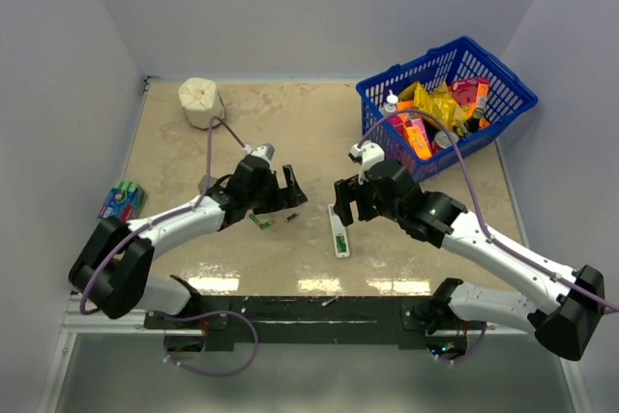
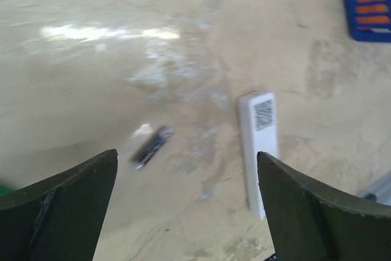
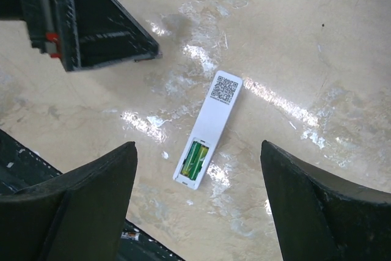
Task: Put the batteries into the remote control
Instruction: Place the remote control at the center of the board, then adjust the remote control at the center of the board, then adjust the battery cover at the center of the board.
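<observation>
Both tools stand spread wide with nothing between their fingers. My left tool [image 2: 187,157] hangs low over the counter [image 1: 290,123]. Just beyond its tips a loose dark cell [image 2: 153,146] lies flat on the stone, touching nothing. My right tool [image 3: 198,146] hovers straight above the remote control [image 3: 215,111], which lies back-up near the middle of the counter, towards the near edge. Its battery bay is uncovered at the nearer end, and green cells [image 3: 195,157] sit in it side by side. I cannot tell whether they are pressed fully home.

Left of the dark cell, the top view shows a small green piece [image 1: 258,221] beside the left arm, too small for me to name. The blue basket [image 1: 503,74] sits well apart at the far right.

I judge the loading nearly done, with the bay looking full. The next move then calls for seating those cells firmly and finding the back cover, which I cannot make out anywhere. If the dark cell is still wanted, the left tool must come straight down and close across its thin body, which I expect could easily skid.
</observation>
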Robot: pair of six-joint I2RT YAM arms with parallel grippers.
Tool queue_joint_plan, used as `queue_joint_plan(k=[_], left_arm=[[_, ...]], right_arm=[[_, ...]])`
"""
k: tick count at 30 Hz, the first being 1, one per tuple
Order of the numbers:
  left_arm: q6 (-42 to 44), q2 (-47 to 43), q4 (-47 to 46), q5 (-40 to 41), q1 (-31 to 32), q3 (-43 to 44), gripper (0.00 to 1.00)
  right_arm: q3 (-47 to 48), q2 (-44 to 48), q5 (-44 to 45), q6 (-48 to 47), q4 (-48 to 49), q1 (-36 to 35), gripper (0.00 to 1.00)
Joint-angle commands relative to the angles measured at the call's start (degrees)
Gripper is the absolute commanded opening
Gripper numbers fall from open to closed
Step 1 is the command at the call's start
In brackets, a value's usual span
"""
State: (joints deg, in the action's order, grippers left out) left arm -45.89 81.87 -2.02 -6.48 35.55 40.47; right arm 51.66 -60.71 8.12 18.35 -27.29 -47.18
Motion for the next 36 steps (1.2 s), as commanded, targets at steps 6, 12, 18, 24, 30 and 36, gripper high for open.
queue_joint_plan(k=[6, 12, 18, 24, 30, 36], left_arm=[[-9.64, -14.97, 39.45, 20.35, -11.46, -3.19, 1.00], [-12.64, -21.66, 46.76, 22.22, -22.45, -8.47, 1.00], [-15.37, -17.98, 49.92, 25.99, -26.85, -6.72, 1.00], [-13.63, -10.52, 51.51, 27.84, -27.90, -3.29, 0.98], [-7.91, -5.84, 42.90, 22.31, -27.90, 0.22, 0.98], [-8.25, -9.26, 35.08, 17.39, -27.73, 0.75, 0.97]], right_arm=[[-1.56, 0.77, -3.19, -2.53, 4.17, 0.24, 0.85], [-2.88, 0.94, -5.83, -3.58, 5.93, 0.24, 0.85], [-2.62, 1.64, -6.36, -4.81, 5.84, 0.24, 0.85], [-3.92, 2.52, -6.63, -4.99, 6.98, 0.33, 0.85], [-2.53, -2.04, -9.26, -6.22, 8.39, 0.42, 0.84], [2.64, -11.24, -11.82, -10.69, 10.42, 0.42, 0.82]])
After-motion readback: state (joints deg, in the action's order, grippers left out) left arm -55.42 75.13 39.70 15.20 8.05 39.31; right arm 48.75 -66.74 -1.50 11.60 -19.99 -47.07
